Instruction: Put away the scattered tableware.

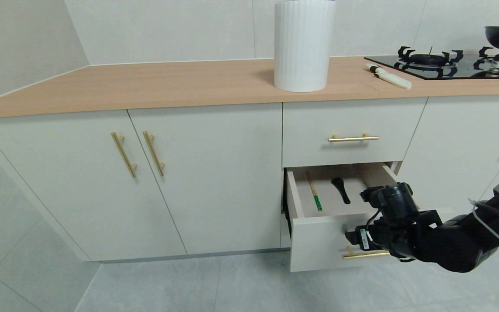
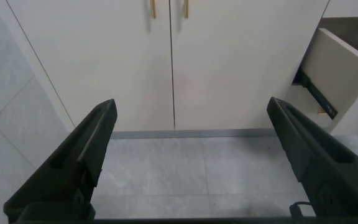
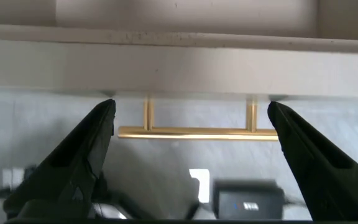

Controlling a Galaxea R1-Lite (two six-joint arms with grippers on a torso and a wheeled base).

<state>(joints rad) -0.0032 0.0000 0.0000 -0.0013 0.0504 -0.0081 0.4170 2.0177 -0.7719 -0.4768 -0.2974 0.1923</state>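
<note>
Head view: right pincer [image 1: 355,240], spread, before the open drawer [image 1: 319,242]'s gold handle [image 1: 364,255]; white canister [image 1: 303,45] and knife [image 1: 388,76] on the counter [image 1: 167,84] above.

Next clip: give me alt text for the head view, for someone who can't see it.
A white lower kitchen drawer stands pulled open, with the black right gripper at its gold bar handle. Inside lie green-tipped wooden chopsticks and a black spoon, apart from each other. Above, a tall white ribbed cylinder stands on the wooden countertop.
</note>
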